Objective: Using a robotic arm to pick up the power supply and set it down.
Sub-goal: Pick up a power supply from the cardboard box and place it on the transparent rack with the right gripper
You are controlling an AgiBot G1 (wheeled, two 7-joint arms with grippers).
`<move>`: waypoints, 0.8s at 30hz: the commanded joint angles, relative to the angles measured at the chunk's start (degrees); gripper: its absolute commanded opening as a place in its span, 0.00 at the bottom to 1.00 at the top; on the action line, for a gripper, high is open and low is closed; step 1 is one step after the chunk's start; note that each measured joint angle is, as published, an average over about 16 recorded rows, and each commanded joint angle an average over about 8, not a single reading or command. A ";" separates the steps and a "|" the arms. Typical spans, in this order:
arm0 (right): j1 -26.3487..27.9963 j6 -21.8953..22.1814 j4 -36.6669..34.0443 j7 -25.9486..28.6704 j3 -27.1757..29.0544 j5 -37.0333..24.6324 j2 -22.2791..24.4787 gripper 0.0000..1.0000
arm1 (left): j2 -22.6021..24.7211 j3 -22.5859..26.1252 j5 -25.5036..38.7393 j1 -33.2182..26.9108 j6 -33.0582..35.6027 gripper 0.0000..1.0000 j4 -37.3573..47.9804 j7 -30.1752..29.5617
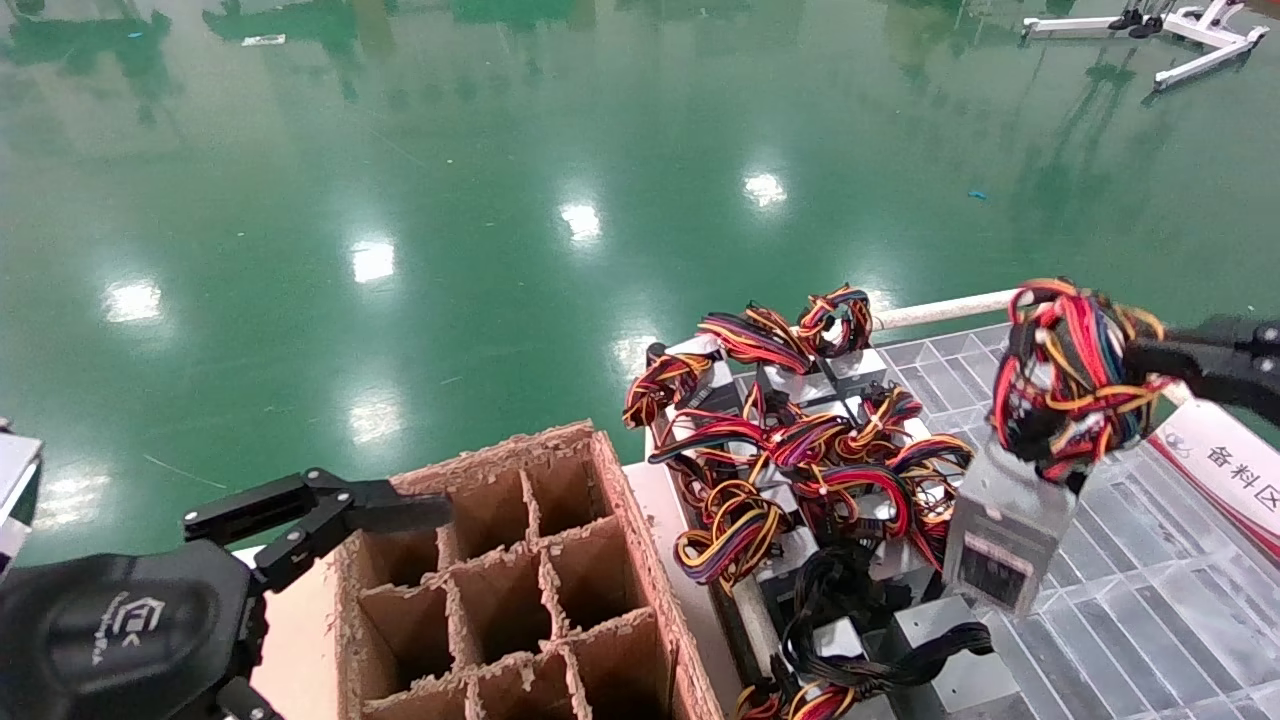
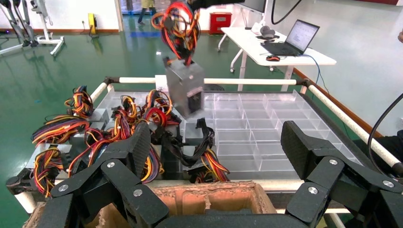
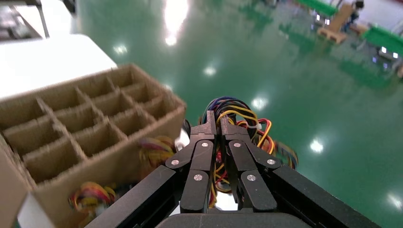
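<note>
Right end effector (image 1: 1140, 365): clamped on the wire bundle, so the power supply (image 1: 1005, 540) dangles in the air above the clear tray (image 1: 1150, 600), beside the pile
Left end effector (image 1: 420, 510): open, idle over the cardboard box (image 1: 500, 600)

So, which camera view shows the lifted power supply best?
The head view: the power supply hangs whole by its wire bundle from the right gripper. The left wrist view shows it farther off, wires cut off above. The right wrist view shows only its wires between the fingers.
</note>
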 commanded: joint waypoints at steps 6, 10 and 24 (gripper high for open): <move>1.78 -0.34 -2.84 -1.74 -2.16 -3.47 0.53 0.00 | 0.00 0.00 0.00 0.00 0.00 1.00 0.00 0.00; 2.20 -0.52 -3.76 -2.40 -3.36 -3.59 1.11 0.00 | 0.00 0.00 0.00 0.00 0.00 1.00 0.00 0.00; 4.50 -0.57 -4.07 -2.96 -7.36 -3.83 3.63 0.00 | 0.00 0.01 -0.01 0.00 0.00 1.00 0.00 0.00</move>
